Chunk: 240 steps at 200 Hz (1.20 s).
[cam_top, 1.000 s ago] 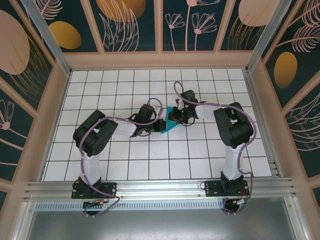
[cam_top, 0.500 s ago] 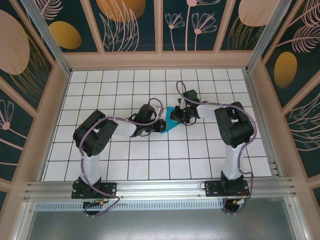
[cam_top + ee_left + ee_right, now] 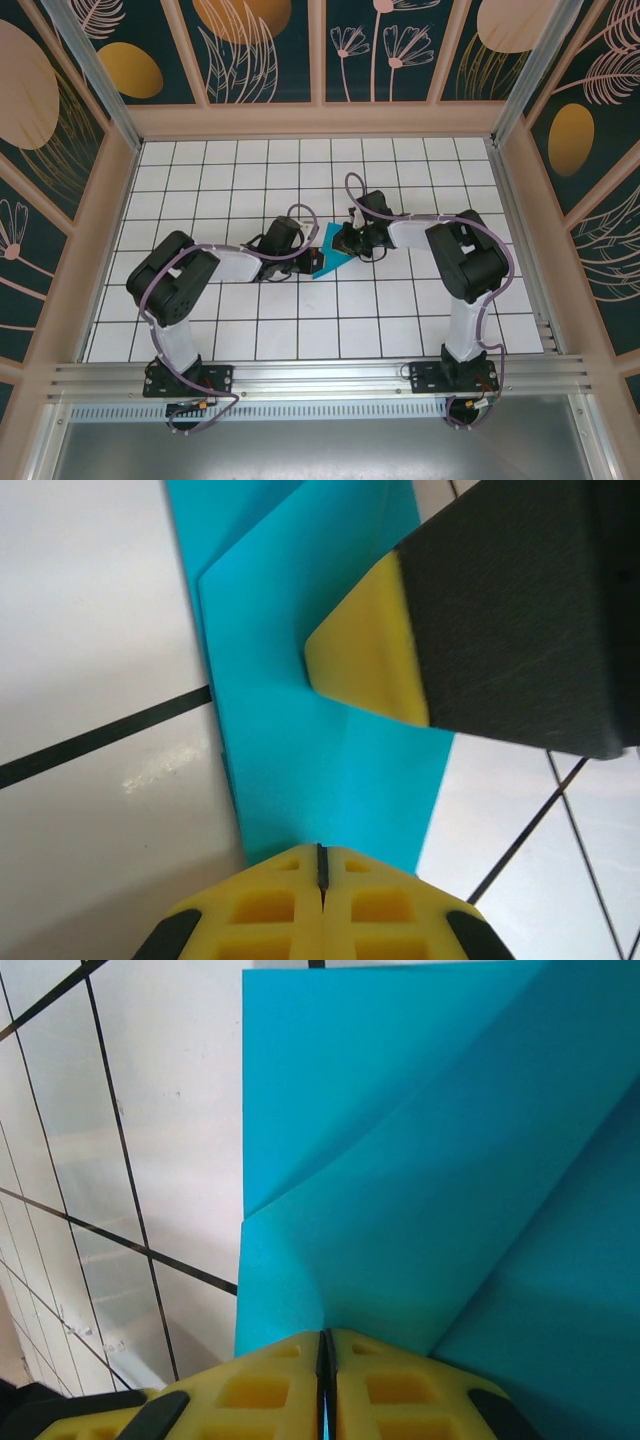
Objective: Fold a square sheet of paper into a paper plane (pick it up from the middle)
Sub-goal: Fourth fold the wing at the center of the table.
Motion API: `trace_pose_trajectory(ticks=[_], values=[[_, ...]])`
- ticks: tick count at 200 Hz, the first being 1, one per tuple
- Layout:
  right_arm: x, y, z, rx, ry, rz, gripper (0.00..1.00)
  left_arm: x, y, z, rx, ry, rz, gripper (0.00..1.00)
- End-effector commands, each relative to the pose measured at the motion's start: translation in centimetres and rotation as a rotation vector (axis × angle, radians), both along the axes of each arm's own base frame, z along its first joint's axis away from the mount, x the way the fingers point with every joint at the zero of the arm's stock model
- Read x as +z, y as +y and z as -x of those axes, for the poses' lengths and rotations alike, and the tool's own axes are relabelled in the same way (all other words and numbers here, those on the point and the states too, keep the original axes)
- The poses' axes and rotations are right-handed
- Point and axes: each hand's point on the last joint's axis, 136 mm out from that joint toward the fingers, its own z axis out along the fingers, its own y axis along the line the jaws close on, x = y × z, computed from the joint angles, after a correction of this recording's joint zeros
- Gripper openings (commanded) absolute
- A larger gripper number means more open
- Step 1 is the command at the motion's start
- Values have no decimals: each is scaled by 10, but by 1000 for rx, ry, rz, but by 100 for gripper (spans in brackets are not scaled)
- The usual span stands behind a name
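Paper plane (image 3: 290,730) (half-folded), edge pinched by closed left fingers (image 3: 270,910), right fingers (image 3: 260,1390) slightly open at the paper.

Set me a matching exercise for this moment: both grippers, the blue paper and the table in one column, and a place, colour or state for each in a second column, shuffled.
Things:
1. left gripper
2. right gripper
3. paper
4. table

Descriptions:
A. white, with a black grid
B. slightly open, at the paper's right side in the top view
C. teal-blue, with creased layers
D. shut, at the paper's left side in the top view

Pairs: 1-D, 2-B, 3-C, 4-A.
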Motion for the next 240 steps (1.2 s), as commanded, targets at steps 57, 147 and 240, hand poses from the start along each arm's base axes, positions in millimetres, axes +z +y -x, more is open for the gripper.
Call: trace_pose_trajectory(ticks=[57, 147, 240], values=[[-20, -4, 21, -16, 90, 48, 12, 26, -14, -27, 92, -11, 86, 0], [-5, 1, 10, 8, 33, 15, 12, -26, 0, -18, 104, 108, -72, 0], [-16, -31, -30, 12, -74, 103, 11, -58, 21, -3, 128, 197, -207, 0]])
